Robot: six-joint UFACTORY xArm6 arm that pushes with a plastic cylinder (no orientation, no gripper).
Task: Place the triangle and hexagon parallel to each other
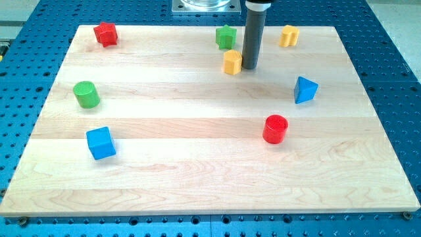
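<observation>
The blue triangle block (305, 89) lies at the view's right, about mid-height on the wooden board (197, 171). The yellow hexagon block (231, 62) sits near the view's top centre. My tip (250, 66) rests on the board just right of the yellow hexagon, touching or almost touching its right side. The dark rod rises straight up from there to the view's top edge. The triangle is well to the right of and below my tip.
A green star-like block (225, 37) sits just above the hexagon. A yellow block (289, 35) is at top right, a red block (105, 33) at top left. A green cylinder (86, 94) and blue cube (100, 143) are at left, a red cylinder (275, 128) lower right.
</observation>
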